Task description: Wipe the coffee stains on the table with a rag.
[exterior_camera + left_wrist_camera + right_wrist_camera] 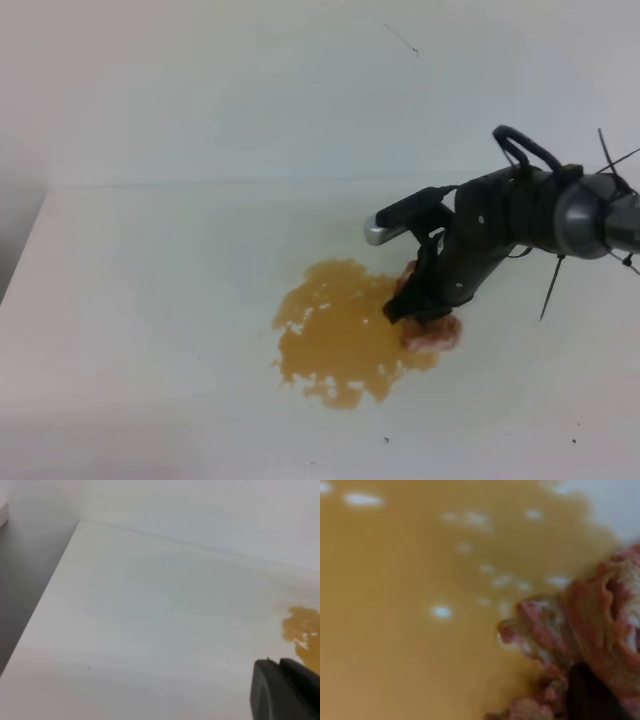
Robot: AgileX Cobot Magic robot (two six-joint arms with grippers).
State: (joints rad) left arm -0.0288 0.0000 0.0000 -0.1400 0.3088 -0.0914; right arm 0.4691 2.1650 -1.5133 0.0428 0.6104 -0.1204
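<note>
The coffee stain (pixel 345 335) is an amber blotch with ragged edges in the middle of the white table (pixel 150 300). The rag (pixel 435 333), a reddish-brown and pink wad, lies on the stain's right edge. My right gripper (pixel 412 306) reaches down from the right and is shut on the rag, pressing it on the table. In the right wrist view the rag (pixel 590 615) sits wet at the right over the stain (pixel 420 605), with one dark fingertip (pixel 587 695) below it. In the left wrist view only a dark finger (pixel 280 692) shows, near the stain's edge (pixel 302 630).
A white wall (pixel 250 80) rises behind the table. The table's left edge (pixel 20 250) drops to a grey floor, and it also shows in the left wrist view (pixel 40 605). Thin cables (pixel 553 285) hang from the right arm. Tiny dark specks (pixel 386 438) lie near the front.
</note>
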